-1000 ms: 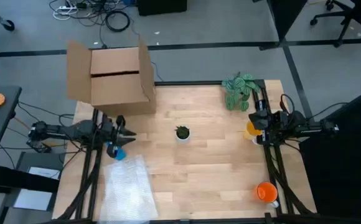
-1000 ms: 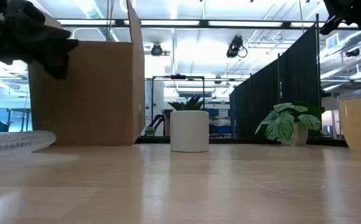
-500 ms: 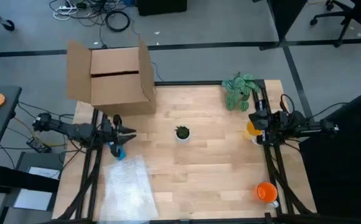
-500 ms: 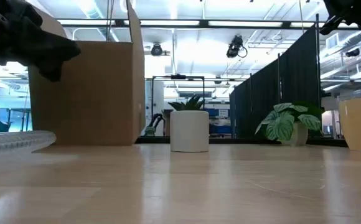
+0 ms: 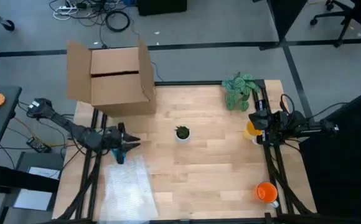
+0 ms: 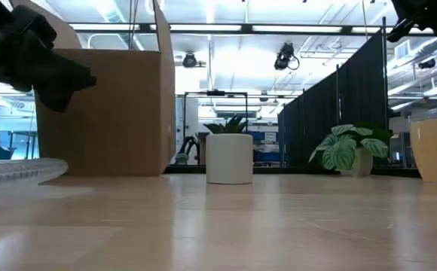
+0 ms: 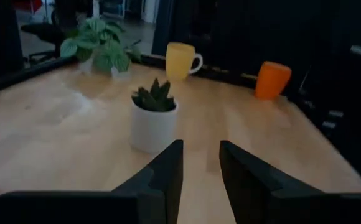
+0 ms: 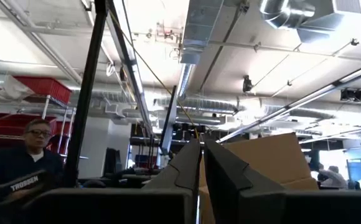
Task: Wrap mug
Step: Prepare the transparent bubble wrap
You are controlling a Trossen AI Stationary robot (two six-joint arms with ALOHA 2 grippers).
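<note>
A sheet of bubble wrap [image 5: 127, 186] lies flat at the table's near left. A blue tape dispenser stands at its far edge, partly hidden under my left gripper [image 5: 132, 142]. That gripper hovers open above the table and points toward the right edge; nothing is between its fingers [image 7: 201, 168]. A yellow mug [image 5: 251, 130] stands at the right edge beneath my right arm. An orange mug [image 5: 266, 191] stands at the near right. My right gripper [image 8: 201, 155] is shut, raised and aimed at the ceiling.
A white pot with a small succulent [image 5: 182, 132] stands mid-table. A leafy plant [image 5: 239, 91] is at the far right. An open cardboard box [image 5: 115, 78] stands at the far left corner. A person [image 8: 28, 155] shows in the room beyond.
My left gripper has moved toward the table's near edge and a little toward the right, sinking slightly, while its arm's elbow has swung toward the far side. The mugs and the wrap have stayed where they were.
</note>
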